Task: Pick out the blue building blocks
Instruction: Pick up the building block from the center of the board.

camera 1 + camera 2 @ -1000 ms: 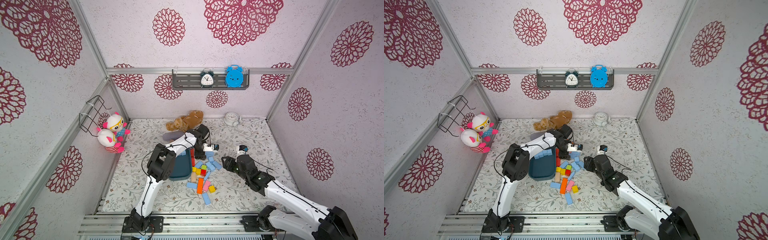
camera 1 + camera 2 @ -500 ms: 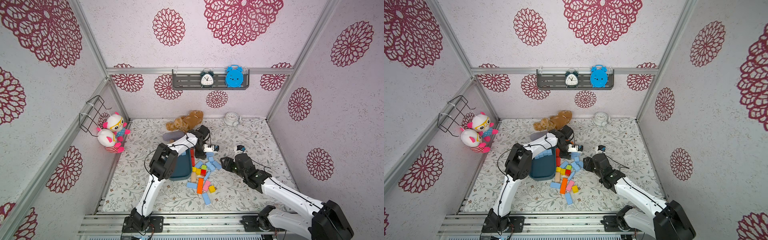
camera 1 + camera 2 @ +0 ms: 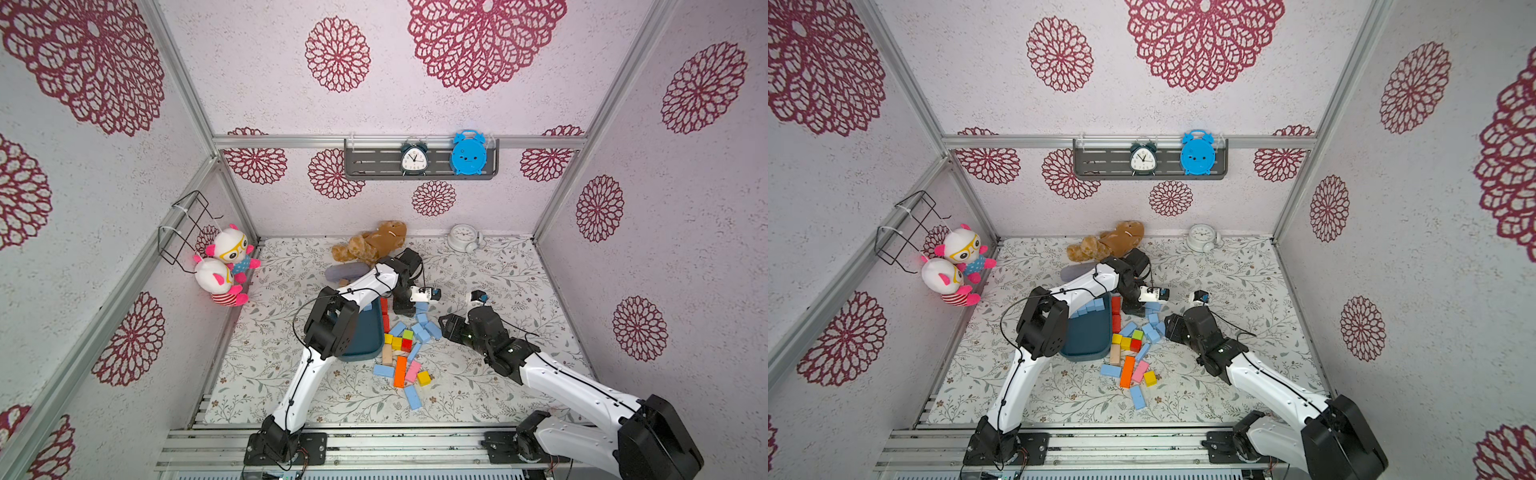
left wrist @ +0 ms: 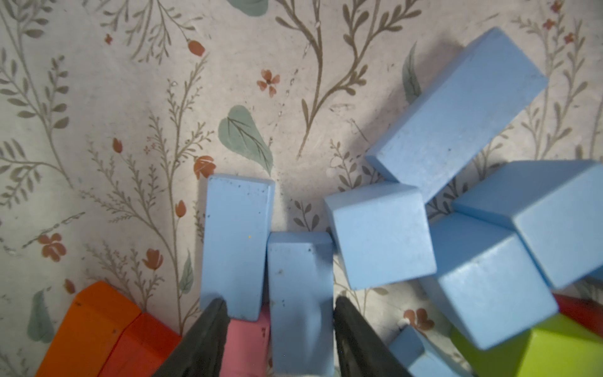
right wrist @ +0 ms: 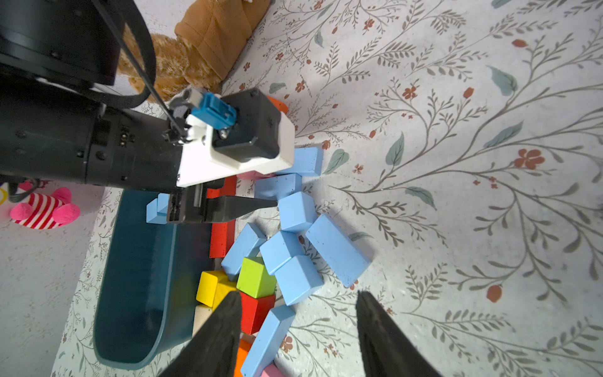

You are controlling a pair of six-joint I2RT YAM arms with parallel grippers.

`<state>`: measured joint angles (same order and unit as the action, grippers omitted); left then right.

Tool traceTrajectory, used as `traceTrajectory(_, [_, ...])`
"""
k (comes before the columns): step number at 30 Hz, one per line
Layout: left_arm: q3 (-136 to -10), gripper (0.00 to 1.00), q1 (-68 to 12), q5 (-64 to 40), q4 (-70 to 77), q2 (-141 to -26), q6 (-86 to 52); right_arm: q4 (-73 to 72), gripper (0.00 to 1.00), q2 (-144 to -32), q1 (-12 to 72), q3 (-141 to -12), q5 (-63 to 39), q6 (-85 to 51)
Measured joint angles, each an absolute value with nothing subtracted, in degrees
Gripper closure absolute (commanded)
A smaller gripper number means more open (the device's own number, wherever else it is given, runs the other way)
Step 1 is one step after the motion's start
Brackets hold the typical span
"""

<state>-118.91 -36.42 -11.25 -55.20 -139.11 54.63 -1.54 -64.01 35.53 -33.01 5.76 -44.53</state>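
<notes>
Blue building blocks (image 3: pixel 419 332) were mostly loose on the bench (image 3: pixel 357 399), bunched just beside the dark teal tray (image 3: pixel 368 338) and mixed with red, yellow, green, orange, pink and tan ones; a few blue ones already sat in the tray's far end. Left gripper (image 4: pixel 278 299) was down at the far end of the pile, jaws apart and astride one blue bar (image 4: pixel 300 277). One finger was against its side; the other showed a gap and sat over a pink block (image 4: pixel 248 342) and the corner of the neighbouring bar (image 4: pixel 235 241). Not clamped, as far as I could see. Right gripper (image 5: pixel 297 295) hovered just to the right of the pile, jaws wide apart, nothing in them. Step in hand, my read: pinch that bar. To do it well, shift the jaws sideways so the bar sits centred, and keep the loose finger out of the seam with the neighbouring bar so only one block comes up. Close across the short width, square to the long sides. Lift straight up before swinging to the tray; the blue cube (image 4: pixel 378 235) butting against the bar could drag along. Right arm was near the left one, so I'd hold it off, or send it to the long bar (image 5: pixel 336 249) on the pile's outer edge.
</notes>
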Motion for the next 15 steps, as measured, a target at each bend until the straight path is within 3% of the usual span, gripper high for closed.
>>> traceTrajectory(15, [-119.4,0.45,-36.6,-11.5,-57.8,-139.2,54.7,-1.4,0.41,-59.9,35.4,-33.0,6.3,-44.6])
